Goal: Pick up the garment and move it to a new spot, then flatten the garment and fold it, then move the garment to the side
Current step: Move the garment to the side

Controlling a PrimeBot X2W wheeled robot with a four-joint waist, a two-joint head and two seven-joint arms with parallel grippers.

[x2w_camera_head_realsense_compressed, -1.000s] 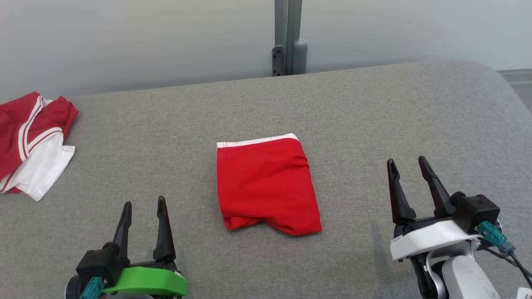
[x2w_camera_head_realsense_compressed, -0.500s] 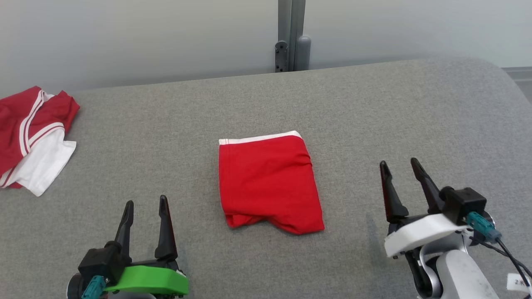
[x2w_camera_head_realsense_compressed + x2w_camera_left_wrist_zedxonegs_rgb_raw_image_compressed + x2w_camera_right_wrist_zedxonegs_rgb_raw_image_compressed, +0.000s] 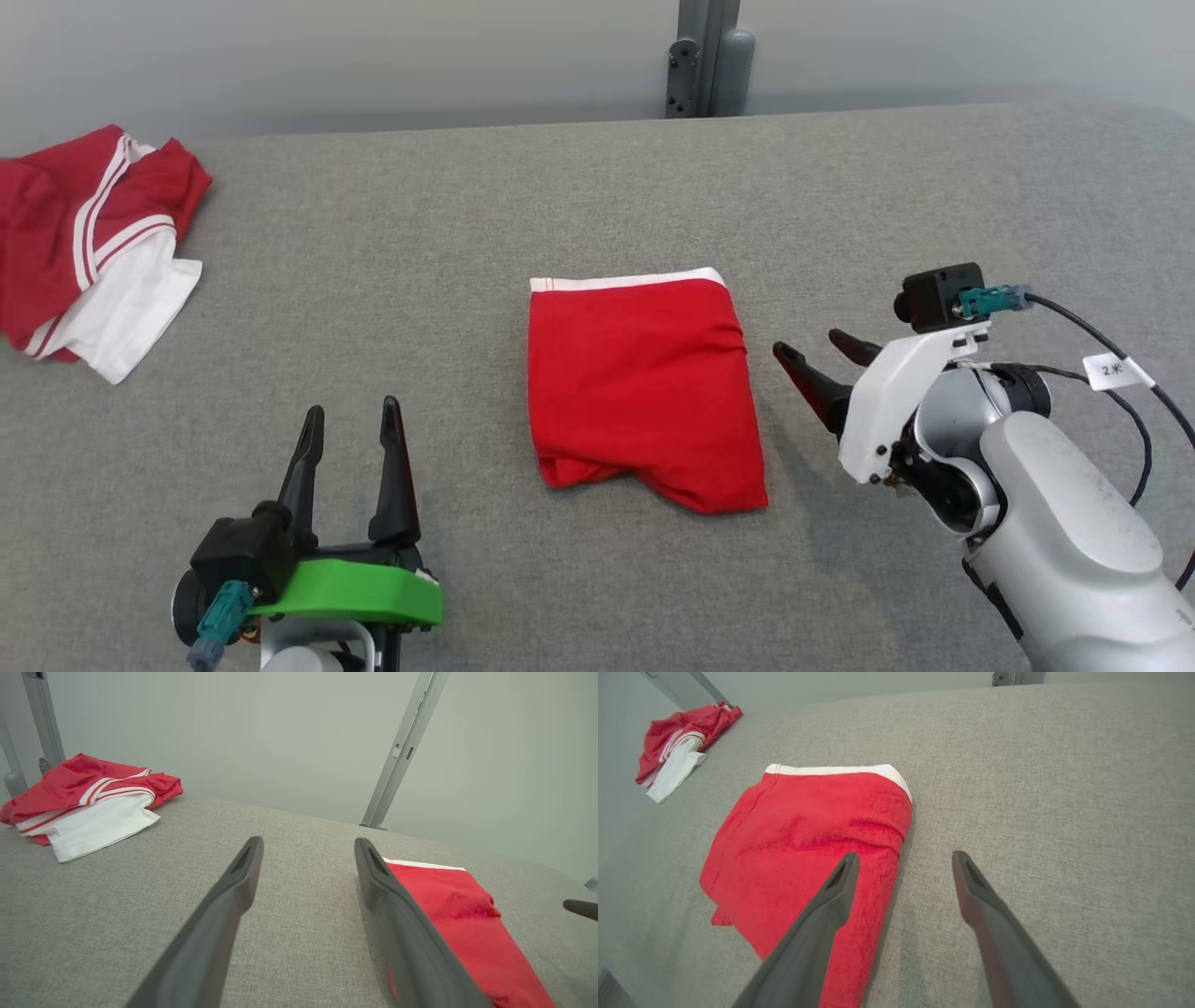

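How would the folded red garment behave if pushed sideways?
Soft and wrinkled, the folded red garment would probably bunch rather than slide whole. Its near edge shows loose layers, so lifting one corner may unfold it.

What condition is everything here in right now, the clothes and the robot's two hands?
red garment: folded, lying on the grey surface, white band at its far edge, not held.
red and white clothes: crumpled in a heap at the far left, untouched.
left hand: open, empty, apart from the garment.
right hand: open, empty, fingers pointing toward the garment's right edge, just short of it.
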